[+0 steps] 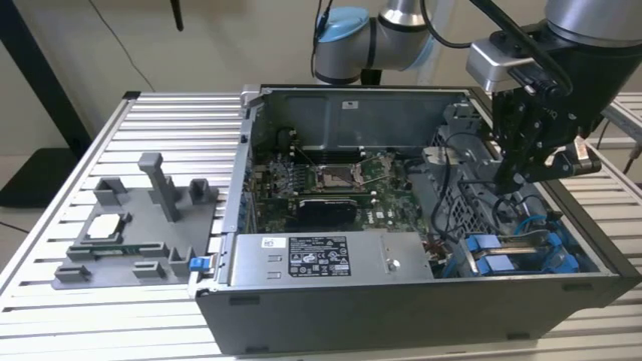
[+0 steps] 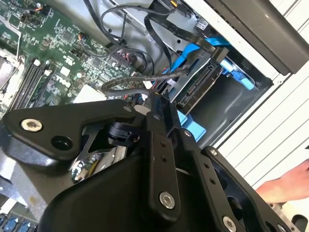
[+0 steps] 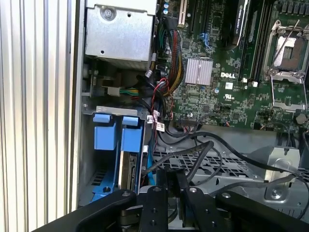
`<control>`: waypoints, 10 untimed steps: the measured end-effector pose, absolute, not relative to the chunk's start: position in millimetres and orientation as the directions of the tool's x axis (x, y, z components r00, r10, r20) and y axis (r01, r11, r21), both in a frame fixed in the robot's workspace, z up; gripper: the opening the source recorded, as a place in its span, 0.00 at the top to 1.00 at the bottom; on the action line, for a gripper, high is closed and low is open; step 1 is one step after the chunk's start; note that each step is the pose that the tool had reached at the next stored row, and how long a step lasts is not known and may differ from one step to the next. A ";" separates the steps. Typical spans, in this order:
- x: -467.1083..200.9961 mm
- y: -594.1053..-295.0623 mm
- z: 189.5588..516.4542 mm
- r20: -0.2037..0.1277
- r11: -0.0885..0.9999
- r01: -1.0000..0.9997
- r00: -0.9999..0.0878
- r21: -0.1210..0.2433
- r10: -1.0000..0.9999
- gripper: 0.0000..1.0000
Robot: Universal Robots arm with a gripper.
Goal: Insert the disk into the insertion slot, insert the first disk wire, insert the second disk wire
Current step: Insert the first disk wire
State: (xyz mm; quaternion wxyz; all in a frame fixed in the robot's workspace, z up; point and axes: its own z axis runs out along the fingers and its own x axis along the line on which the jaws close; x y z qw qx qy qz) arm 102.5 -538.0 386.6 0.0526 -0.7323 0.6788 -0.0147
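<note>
Your disk sits in the slot, both wires probably not yet plugged, and your claw hangs pinched narrow just above them.

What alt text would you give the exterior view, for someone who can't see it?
A robot arm's black gripper reaches down into an open computer case, above blue disk caddies at the exterior view's right. The case sits on a slatted metal table beside a grey parts fixture.
</note>
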 end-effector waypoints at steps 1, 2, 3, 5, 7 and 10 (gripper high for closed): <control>102.5 -538.0 386.5 -0.050 -0.073 -0.993 0.078 -0.097 -0.996 1.00; 102.7 -538.4 386.4 -0.050 -0.073 -0.993 0.078 -0.097 -0.996 1.00; 103.1 -538.8 386.4 -0.050 -0.073 -0.993 0.078 -0.097 -0.996 1.00; 104.4 -540.1 386.3 -0.050 -0.073 -0.993 0.078 -0.097 -0.996 1.00; 106.1 -541.8 386.1 -0.050 -0.073 -0.993 0.078 -0.096 -0.996 1.00; 109.2 -545.0 385.7 -0.050 -0.073 -0.993 0.078 -0.094 -0.996 1.00</control>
